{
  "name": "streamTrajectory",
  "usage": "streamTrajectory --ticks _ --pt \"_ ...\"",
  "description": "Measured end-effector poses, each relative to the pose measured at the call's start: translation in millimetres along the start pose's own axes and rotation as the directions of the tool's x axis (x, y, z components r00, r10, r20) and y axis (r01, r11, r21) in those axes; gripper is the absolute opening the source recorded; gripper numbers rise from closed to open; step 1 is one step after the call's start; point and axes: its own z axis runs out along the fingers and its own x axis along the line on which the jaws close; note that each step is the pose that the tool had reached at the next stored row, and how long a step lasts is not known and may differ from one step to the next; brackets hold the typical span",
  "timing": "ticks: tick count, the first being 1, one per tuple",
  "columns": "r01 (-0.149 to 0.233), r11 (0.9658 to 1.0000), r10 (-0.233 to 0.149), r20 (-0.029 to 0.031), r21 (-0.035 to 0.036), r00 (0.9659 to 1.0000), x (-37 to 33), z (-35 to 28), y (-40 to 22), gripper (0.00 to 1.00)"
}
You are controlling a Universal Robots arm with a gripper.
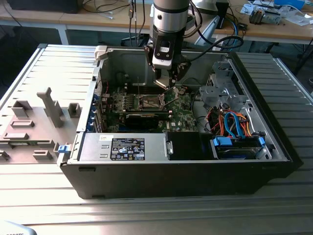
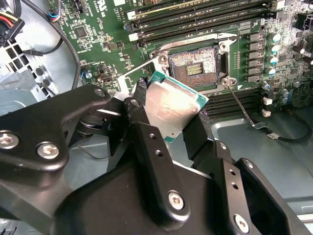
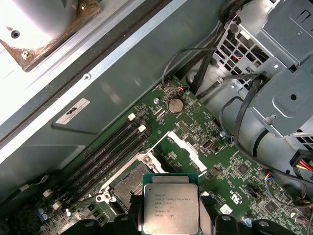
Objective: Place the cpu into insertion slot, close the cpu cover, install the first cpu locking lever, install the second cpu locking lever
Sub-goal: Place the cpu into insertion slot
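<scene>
One cpu (image 2: 173,105), square, silver-topped, green-edged

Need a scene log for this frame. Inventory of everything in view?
cpu: 1, silver top, green edge, held above the motherboard.
insertion slot: 1, dark with silvery rim, mid-motherboard, empty.
cpu cover: 1, silvery, swung open beside the slot.
motherboard: 1, green, inside the case.
memory slots: several, black, alongside the slot.
computer case: 1, black and grey, open on the table.
cables: several, blue and orange, case end at the exterior view's right.
fixture blocks: several, grey, on the table at the exterior view's left.
arm: 1, silver and black, reaching into the case.
jaws: 2, black, shut on the cpu.
</scene>
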Motion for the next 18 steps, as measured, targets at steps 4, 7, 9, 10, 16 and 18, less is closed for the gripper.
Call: streamTrajectory --ticks 4,7,9,10,16,18 --pt "-0.003 1.0 0.003 0.0003 -0.0001 1.0 0.0 0.1 0.0 0.54" --pt "-0.005 1.0 0.005 0.0005 -0.0001 1.0 0.0 0.2 0.0 0.54" --pt "-0.006 1.0 0.006 0.0006 -0.0001 1.0 0.0 0.3 0.0 0.54" --pt "-0.007 1.0 0.007 0.0007 -0.0001 1.0 0.0 0.3 0.0 0.54" --pt "-0.013 0.9999 0.013 0.0012 -0.0003 0.9999 0.0 0.6 0.0 0.54" --pt "-0.014 0.9999 0.014 0.0013 -0.0003 0.9999 0.0 0.6 -0.1 0.54"
